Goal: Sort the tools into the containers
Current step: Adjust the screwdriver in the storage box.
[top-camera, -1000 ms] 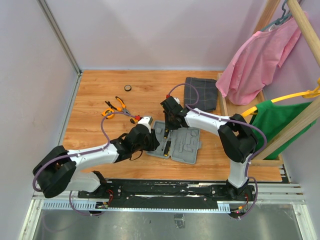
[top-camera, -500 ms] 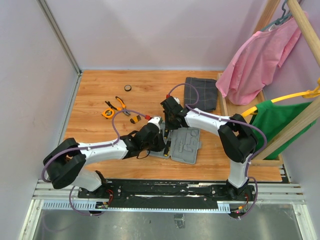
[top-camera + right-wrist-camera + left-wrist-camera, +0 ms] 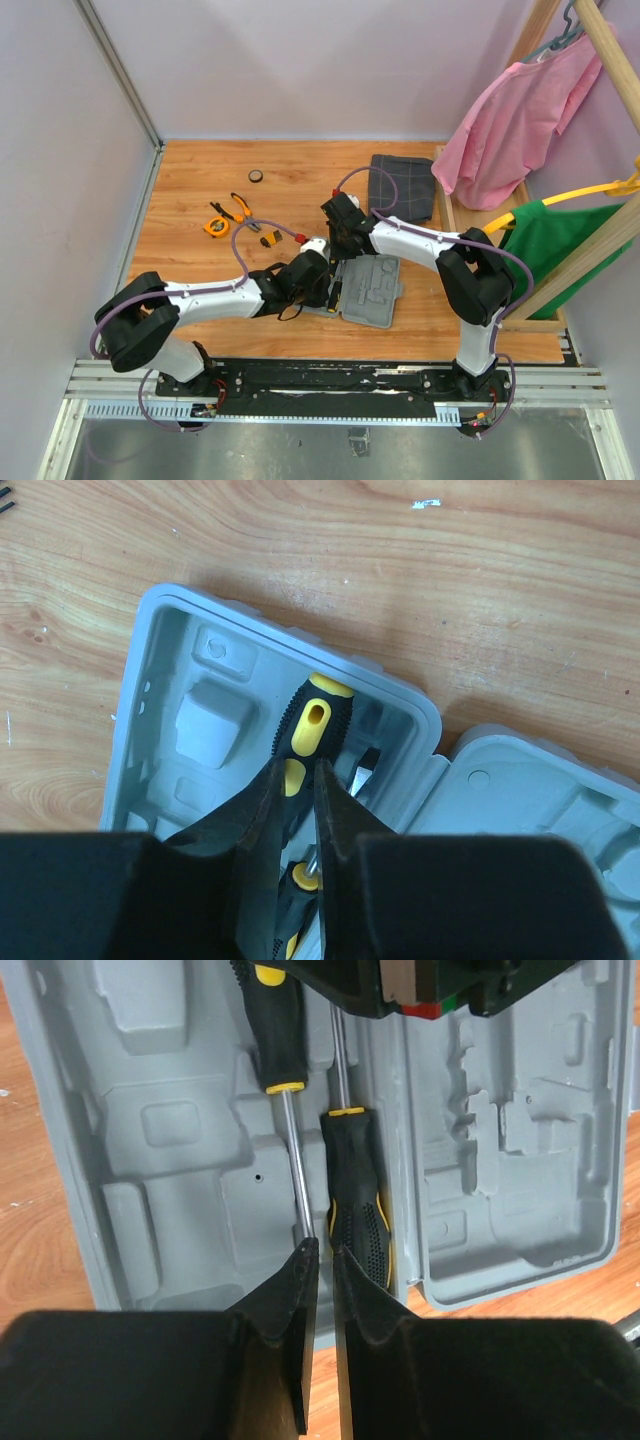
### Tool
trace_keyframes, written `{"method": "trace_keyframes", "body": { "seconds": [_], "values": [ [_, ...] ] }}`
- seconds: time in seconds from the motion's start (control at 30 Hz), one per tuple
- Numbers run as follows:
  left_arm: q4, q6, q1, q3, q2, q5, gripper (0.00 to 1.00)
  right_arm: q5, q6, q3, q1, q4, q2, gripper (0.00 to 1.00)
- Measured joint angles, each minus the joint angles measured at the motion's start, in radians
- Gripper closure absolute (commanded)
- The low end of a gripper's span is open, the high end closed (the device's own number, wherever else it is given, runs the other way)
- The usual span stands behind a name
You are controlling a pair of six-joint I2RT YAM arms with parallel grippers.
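Slid right over case [image 3: 170,1120] left half: left gripper [image 3: 320,1250], fingers nearly clenched, empty. Clamped by right gripper [image 3: 295,770]: screwdriver [image 3: 312,720] handle, in case left half. Likely light, stiff; ribbed handle grippy, shaft slick, so hold mid-handle.

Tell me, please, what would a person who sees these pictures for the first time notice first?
The open grey tool case in the middle of the wooden table, with two black-and-yellow screwdrivers lying in it, draws the eye first. The left tool and the right tool both reach into it, the right one pinching a screwdriver handle. At the right edge hang a pink garment and a green cloth.
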Motion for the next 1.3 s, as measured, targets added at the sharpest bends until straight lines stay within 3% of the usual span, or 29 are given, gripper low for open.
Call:
{"method": "trace_keyframes", "body": {
  "seconds": [0.4,1.3],
  "values": [
    [-0.03,0.023,-0.001,0.039,0.021,-0.072,0.87,-0.001,0.0,0.0,0.0,0.0,0.0,0.84],
    [-0.077,0.042,-0.003,0.061,0.062,-0.028,0.9,-0.002,0.0,0.0,0.0,0.0,0.0,0.84]
  ]
}}
